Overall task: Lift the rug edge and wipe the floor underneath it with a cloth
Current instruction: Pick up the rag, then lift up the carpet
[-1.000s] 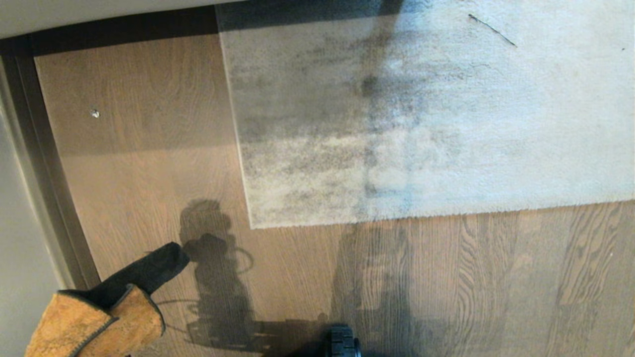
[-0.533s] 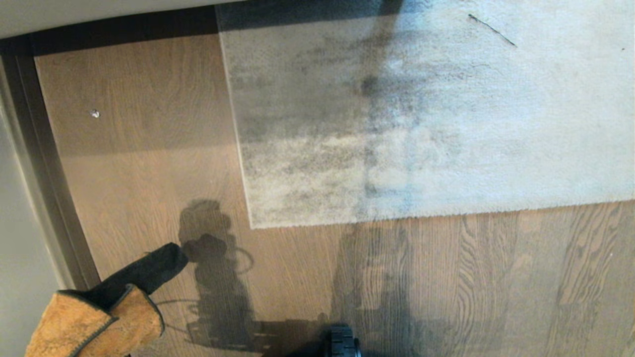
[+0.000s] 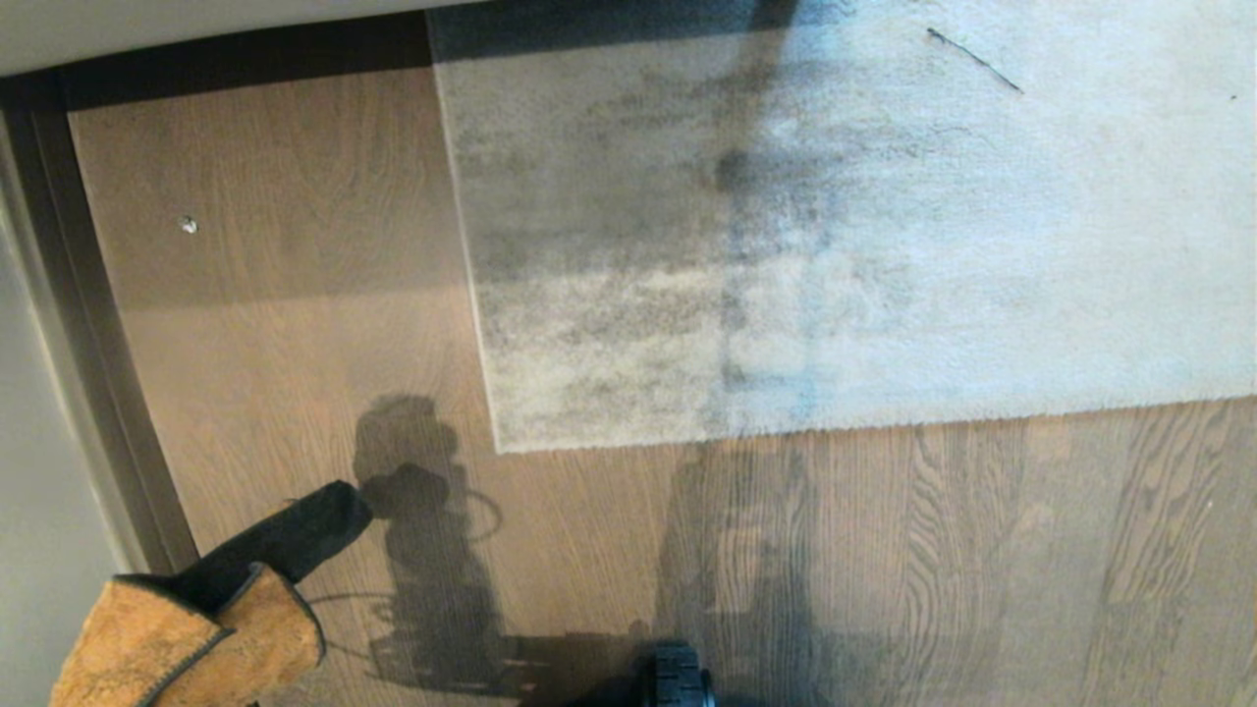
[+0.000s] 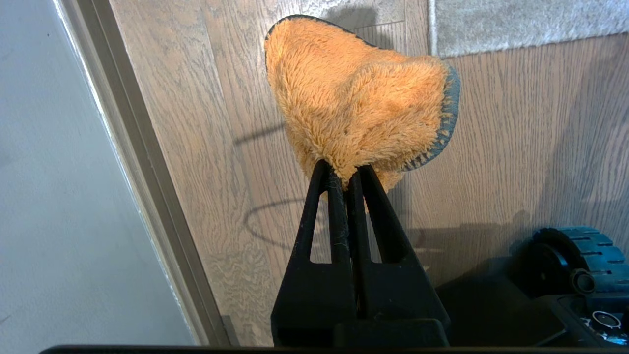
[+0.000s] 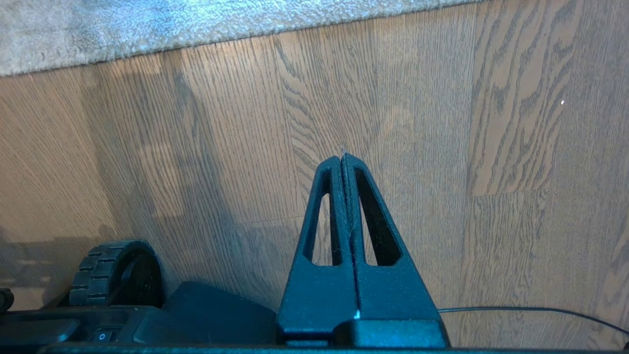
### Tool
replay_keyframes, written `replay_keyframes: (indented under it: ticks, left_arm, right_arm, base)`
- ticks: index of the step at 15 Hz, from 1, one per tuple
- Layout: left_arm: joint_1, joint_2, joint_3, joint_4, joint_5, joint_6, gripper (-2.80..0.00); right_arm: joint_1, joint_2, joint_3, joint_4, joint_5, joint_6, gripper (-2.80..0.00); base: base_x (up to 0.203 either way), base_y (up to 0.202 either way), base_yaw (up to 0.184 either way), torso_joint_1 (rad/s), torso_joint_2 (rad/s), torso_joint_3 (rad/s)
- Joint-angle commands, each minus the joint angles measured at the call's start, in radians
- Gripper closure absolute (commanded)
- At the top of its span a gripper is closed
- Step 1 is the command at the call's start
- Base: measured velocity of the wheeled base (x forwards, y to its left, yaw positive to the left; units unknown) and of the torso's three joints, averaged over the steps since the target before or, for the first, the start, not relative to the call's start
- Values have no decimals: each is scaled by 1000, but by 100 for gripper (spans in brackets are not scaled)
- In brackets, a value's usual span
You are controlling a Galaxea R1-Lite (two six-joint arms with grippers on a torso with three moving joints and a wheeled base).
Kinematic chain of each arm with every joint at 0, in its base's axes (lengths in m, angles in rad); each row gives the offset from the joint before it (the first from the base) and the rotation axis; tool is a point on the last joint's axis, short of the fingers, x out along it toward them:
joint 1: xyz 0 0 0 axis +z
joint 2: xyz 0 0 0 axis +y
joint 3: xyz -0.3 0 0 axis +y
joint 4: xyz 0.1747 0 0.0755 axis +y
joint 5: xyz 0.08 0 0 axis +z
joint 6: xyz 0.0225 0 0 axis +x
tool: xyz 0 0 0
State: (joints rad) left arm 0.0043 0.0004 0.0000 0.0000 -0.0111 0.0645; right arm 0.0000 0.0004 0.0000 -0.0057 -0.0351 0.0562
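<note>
The grey mottled rug lies flat on the brown wood floor. Its near rug edge runs straight to a square corner. The mustard-orange cloth with black trim hangs at the lower left of the head view, short of that corner. In the left wrist view my left gripper is shut on the cloth, held above bare floor. My right gripper is shut and empty over the planks, with the rug edge farther ahead.
A dark skirting strip and pale wall run along the left and far sides. My base's wheel shows at the bottom centre. A small white speck lies on the floor. A thin cable runs by the right arm.
</note>
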Motion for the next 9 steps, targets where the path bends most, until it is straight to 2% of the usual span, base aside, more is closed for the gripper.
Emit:
replay_keyframes:
  ticks: [1,9]
  left_arm:
    - [0,0,0,0,0,0,0]
    - [0,0,0,0,0,0,0]
  right_arm:
    - [0,0,0,0,0,1,0]
    - [0,0,0,0,0,1,0]
  base:
    - [0,0,0,0,0,0]
    - [0,0,0,0,0,0]
